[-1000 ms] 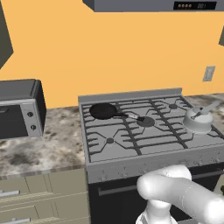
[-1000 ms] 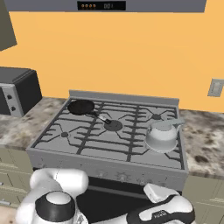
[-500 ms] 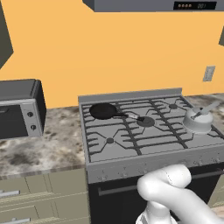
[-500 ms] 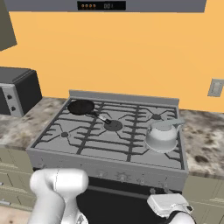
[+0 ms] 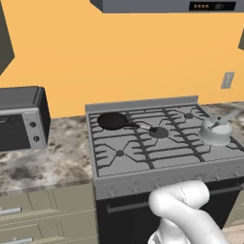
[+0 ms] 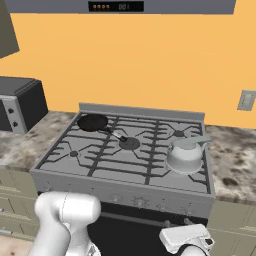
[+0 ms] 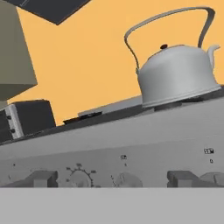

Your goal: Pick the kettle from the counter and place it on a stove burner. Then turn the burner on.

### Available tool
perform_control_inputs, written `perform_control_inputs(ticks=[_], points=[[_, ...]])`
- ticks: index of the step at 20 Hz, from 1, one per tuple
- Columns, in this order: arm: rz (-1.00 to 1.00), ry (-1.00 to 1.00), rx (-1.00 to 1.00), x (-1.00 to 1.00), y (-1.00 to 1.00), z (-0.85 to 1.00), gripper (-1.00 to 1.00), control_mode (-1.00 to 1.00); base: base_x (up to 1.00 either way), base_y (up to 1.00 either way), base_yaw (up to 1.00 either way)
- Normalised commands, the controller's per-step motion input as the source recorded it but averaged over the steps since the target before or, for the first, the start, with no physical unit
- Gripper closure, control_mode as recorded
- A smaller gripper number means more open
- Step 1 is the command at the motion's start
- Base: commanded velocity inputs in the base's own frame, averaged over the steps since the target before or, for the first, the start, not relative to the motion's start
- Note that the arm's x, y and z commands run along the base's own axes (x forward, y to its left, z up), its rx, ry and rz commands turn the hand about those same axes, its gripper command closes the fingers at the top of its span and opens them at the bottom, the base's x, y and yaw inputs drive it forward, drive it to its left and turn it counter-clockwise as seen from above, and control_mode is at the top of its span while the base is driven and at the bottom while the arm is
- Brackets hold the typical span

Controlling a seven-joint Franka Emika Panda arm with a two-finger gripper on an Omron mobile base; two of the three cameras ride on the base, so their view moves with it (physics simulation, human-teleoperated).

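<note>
Stove [image 5: 143, 147]: a wide grey metal top with star-shaped grate bars, standing above and ahead of the gripper.
Surface [image 5: 52, 159]: mottled brown, grey and white stone on either side of the stove, over pale drawer fronts.
Microwave [image 5: 21, 116]: a dark boxy unit, far off to the gripper's left.
Kettle [image 6: 185, 154]: squat, rounded, smooth silver metal with a knobbed lid and a thin arched handle; it sat on the front right burner, above the gripper and a little to its right.
Frying pan [image 6: 93, 122]: flat and black, on the back left burner, well away from the gripper.
Knobs [image 7: 79, 178]: small, round and grey, in a row on the stove's front panel, close ahead of the hand camera.
Gripper [image 6: 186, 239]: low in front of the stove, below the panel; whether its fingers were apart or closed could not be told, and nothing appeared to be held.
Risk: the knobs look alike and sit close together, so the wrong one might be turned, lighting a burner other than the kettle's; a smooth round knob could also slip in the gripper.
</note>
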Motion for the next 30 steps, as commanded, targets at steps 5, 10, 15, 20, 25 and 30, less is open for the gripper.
perform_control_inputs(ticks=[5,10,15,20,25,30], points=[[-0.40,0.00,-0.20,0.26,0.43,-0.30,-1.00,-1.00,0.00,0.00,0.00],[-0.22,0.00,-0.03,0.10,0.10,-0.07,-1.00,-1.00,0.00,0.00,0.00],[0.00,-0.08,0.00,0.00,-0.11,-0.08,-1.00,-1.00,0.00,0.00,0.00],[0.00,-0.09,0.00,0.00,-0.38,-0.02,-1.00,-1.00,0.00,0.00,0.00],[0.00,-0.10,-0.01,-0.01,-0.50,-0.12,-1.00,-1.00,0.00,0.00,0.00],[0.00,0.00,-0.07,0.00,-0.27,-0.35,-1.00,-1.00,0.00,0.00,0.00]])
